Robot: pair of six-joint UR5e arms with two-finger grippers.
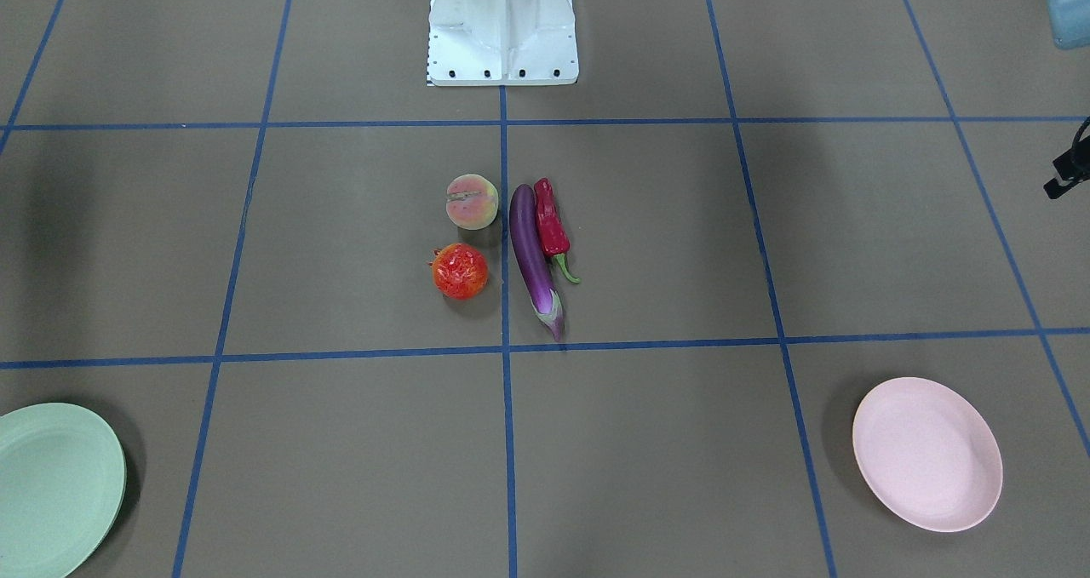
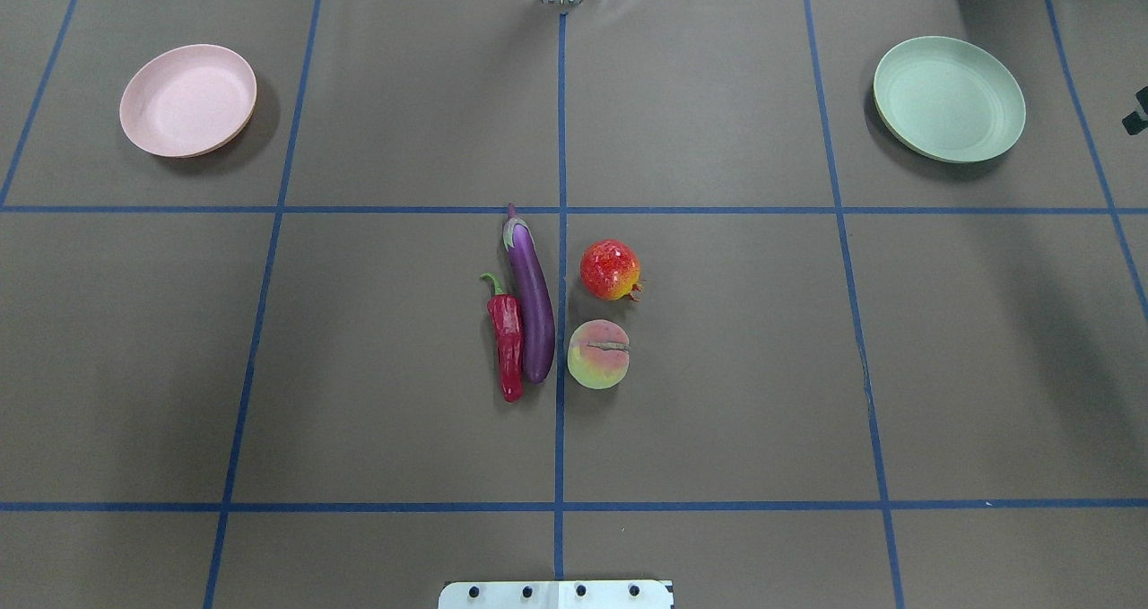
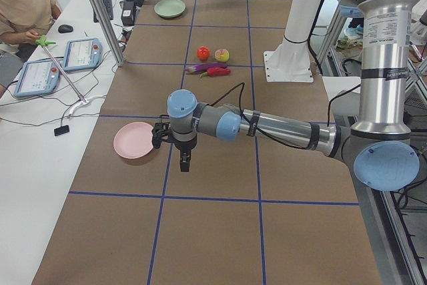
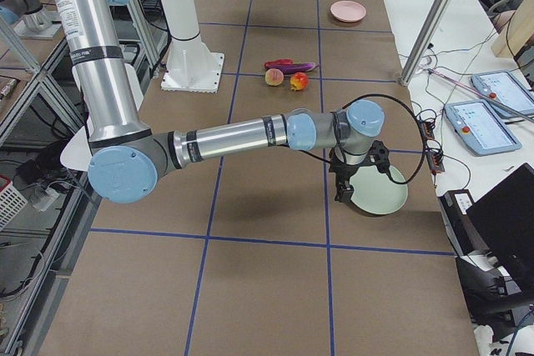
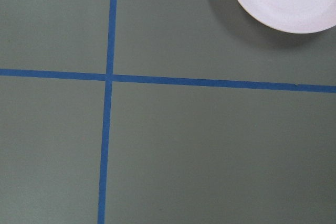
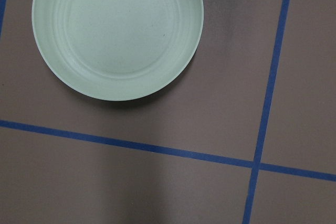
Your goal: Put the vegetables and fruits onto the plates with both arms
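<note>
The purple eggplant (image 2: 531, 300) and the red chili pepper (image 2: 508, 340) lie side by side at the table's middle. The peach (image 2: 598, 354) and the pomegranate-like fruit (image 2: 610, 269) sit just right of them. The pink plate (image 2: 188, 100) is empty at the far left and the mint green plate (image 2: 949, 98) is empty at the far right. My left gripper (image 3: 185, 163) hangs above the table beside the pink plate (image 3: 133, 140). My right gripper (image 4: 340, 196) hangs by the green plate (image 4: 380, 189). I cannot tell whether either gripper is open or shut.
The white base block (image 2: 556, 594) stands at the table's near edge. Blue tape lines (image 2: 560, 125) divide the brown table into squares. An operator (image 3: 23, 5) sits at a side desk with teach pendants (image 3: 80, 53). A metal frame post (image 3: 100, 11) stands by the table's edge.
</note>
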